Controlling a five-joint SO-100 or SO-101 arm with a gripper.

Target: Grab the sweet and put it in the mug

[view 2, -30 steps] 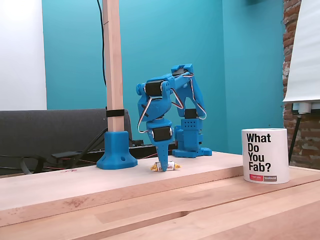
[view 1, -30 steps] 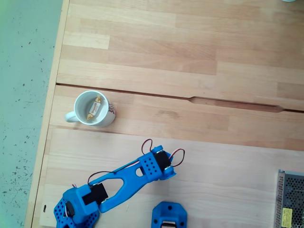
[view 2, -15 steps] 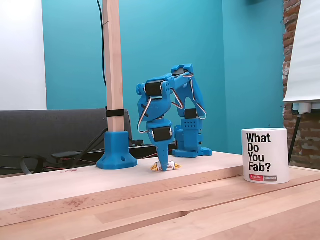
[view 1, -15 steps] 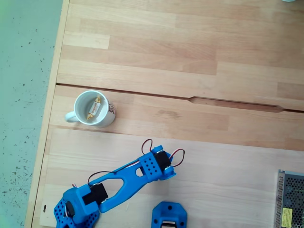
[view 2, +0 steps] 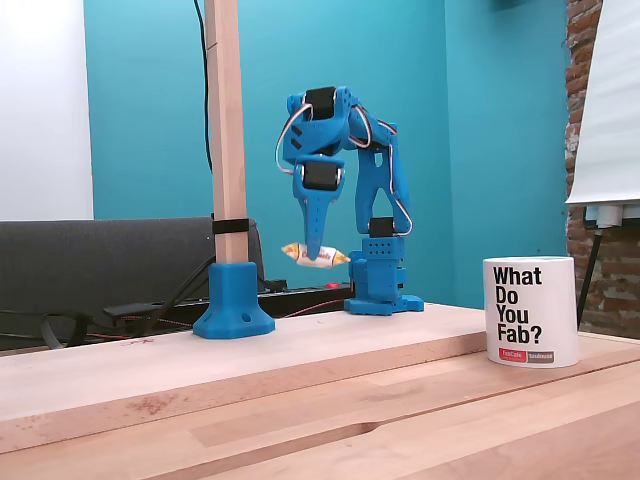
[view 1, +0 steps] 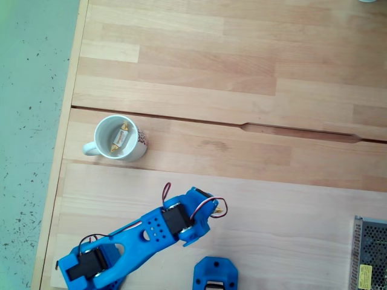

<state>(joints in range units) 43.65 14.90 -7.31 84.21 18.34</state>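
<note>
My blue gripper (view 2: pixel 314 256) is shut on a sweet (view 2: pixel 316 257), a small white candy with yellow twisted ends, and holds it well above the wooden table. From above, the arm (view 1: pixel 158 226) covers the gripper, and just a bit of that sweet (view 1: pixel 221 211) peeks out at its right tip. The white mug (view 1: pixel 118 138) stands upright at the table's left side, apart from the arm, with another sweet (view 1: pixel 121 136) lying inside it. In the side fixed view the mug (view 2: pixel 530 311) stands at the right with black lettering.
A wooden post (view 2: pixel 226 120) rises from a blue foot (view 2: pixel 232 315) left of the arm. Seen from above, a blue foot (view 1: pixel 215 275) sits at the bottom edge and a metal grille box (view 1: pixel 369 254) at the bottom right. The table's left edge (view 1: pixel 66 145) runs close to the mug.
The gripper has risen from the table with the sweet in its jaws. Seen from above, the arm has shifted left and down.
</note>
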